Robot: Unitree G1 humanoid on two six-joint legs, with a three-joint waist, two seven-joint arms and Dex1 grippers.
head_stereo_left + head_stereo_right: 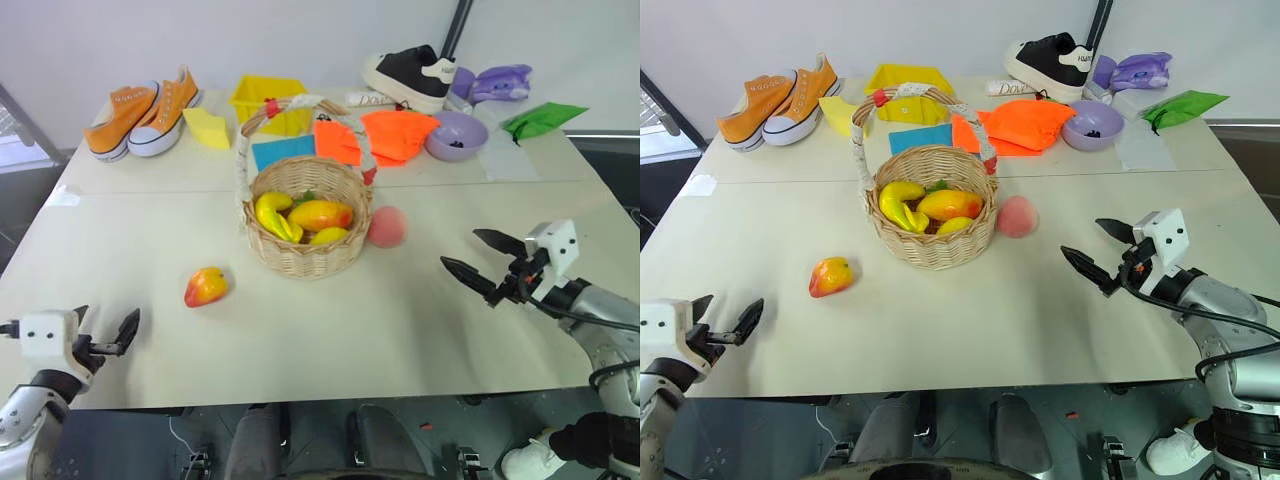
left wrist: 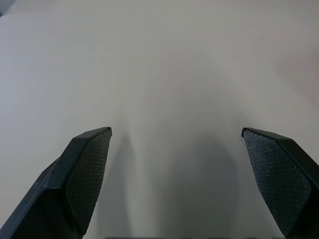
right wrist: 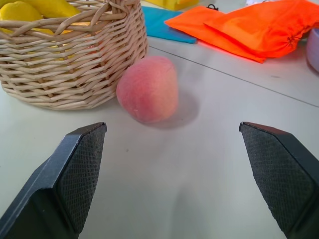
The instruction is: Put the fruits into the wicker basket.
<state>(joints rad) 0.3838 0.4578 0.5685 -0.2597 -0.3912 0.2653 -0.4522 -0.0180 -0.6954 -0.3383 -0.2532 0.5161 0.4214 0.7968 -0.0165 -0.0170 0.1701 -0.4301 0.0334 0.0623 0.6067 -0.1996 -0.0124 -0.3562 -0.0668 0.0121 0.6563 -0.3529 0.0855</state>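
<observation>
The wicker basket (image 1: pixel 300 260) stands mid-table with its arched handle up. It holds three of the fruits: a yellow one (image 1: pixel 272 213), an orange-yellow one (image 1: pixel 320 214) and a small yellow one (image 1: pixel 328 236). A pink peach (image 1: pixel 387 227) rests on the table against the basket's right side, also seen as the peach (image 3: pixel 148 88) straight ahead of my right gripper (image 3: pixel 172 124). A red-and-yellow mango-like fruit (image 1: pixel 205 287) lies on the table left of the basket. My right gripper (image 1: pixel 460 248) hovers open to the right of the peach, empty. My left gripper (image 1: pixel 107 320) is open and empty over the near left edge.
Along the far side sit orange sneakers (image 1: pixel 140 115), a yellow plastic bin (image 1: pixel 268 98), blue cloth (image 1: pixel 283 150), orange cloth (image 1: pixel 395 133), a purple bowl (image 1: pixel 455 135), a black shoe (image 1: pixel 410 75) and a green bag (image 1: pixel 540 118). Bare table (image 1: pixel 350 330) lies between my grippers.
</observation>
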